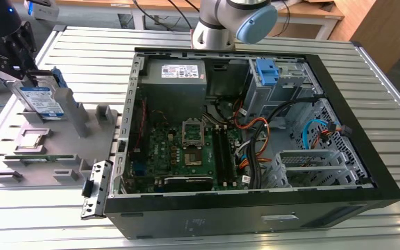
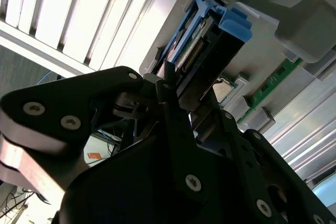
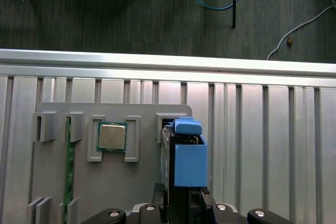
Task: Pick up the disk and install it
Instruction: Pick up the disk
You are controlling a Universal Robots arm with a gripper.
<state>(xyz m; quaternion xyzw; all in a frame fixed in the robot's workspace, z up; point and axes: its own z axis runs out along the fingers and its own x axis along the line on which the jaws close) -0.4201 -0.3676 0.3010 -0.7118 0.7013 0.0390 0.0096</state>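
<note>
Fingers (image 2: 170,103): closed on the disk (image 1: 39,99), one against each broad face, near its upper edge.
Disk: upright and slightly tilted, with its lower end in a slot of the grey holder (image 1: 71,112) on the desk (image 1: 61,47). It is well apart from the open computer case (image 1: 255,208).
Grip: best square on the flat faces and off the blue bracket (image 3: 189,166).
Lift: straight along the slot, so that the bracket does not catch the posts.
Neighbour: the processor chip (image 3: 112,136) sits in the next pocket, so avoid any sideways swing.

Gripper (image 1: 14,66) at top edge of disk (image 1: 39,100), disk standing tilted in grey fixture (image 1: 47,169) at the exterior view's left, chip (image 1: 33,138) flat on same fixture, open PC case (image 1: 255,211) beside it on slatted table (image 1: 384,99), arm base (image 1: 217,28) behind case.
</note>
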